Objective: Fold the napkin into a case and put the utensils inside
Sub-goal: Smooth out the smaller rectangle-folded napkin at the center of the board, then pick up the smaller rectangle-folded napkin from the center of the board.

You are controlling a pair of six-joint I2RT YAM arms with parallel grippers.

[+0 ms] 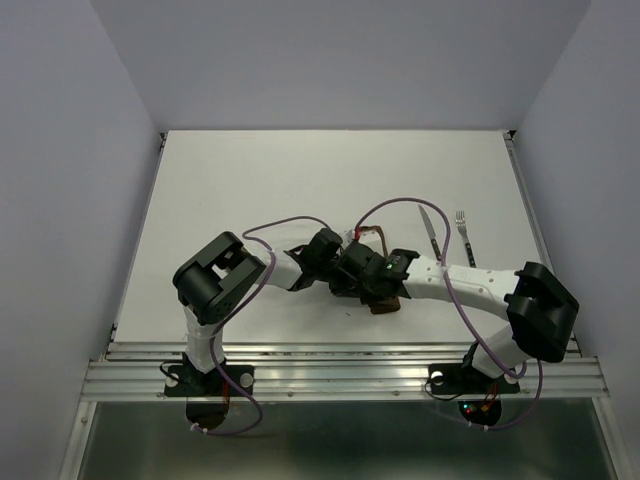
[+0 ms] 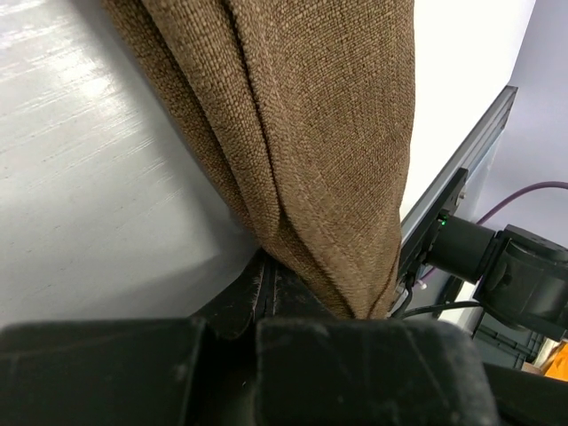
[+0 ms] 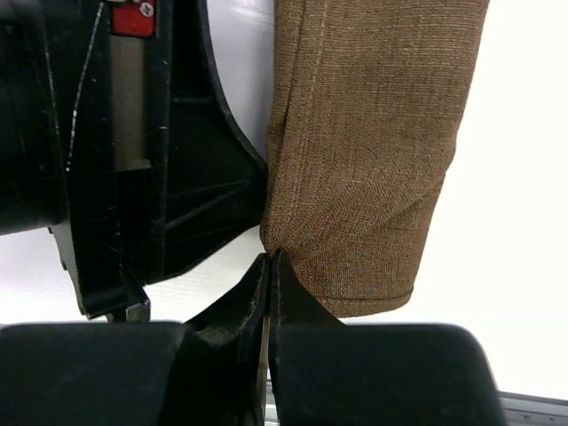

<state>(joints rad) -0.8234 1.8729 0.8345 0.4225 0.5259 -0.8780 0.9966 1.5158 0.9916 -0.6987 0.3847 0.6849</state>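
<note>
brown napkin (image 2: 311, 151) bunched mid-tabletop (image 1: 250, 190); we are pinching it with left hand (image 2: 266, 293) and right hand (image 3: 269, 275), both pressed together on cloth. knife (image 1: 430, 232), fork (image 1: 465, 235) lying right.

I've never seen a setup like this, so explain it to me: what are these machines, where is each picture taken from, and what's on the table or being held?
These are two robot arms bolted at the near edge of a white table. One picture looks down from above; the other two come from cameras on each wrist. The left gripper and right gripper are both shut on a brown napkin, bunched between them mid-table. A knife and a fork lie side by side, untouched, on the table to the right.
</note>
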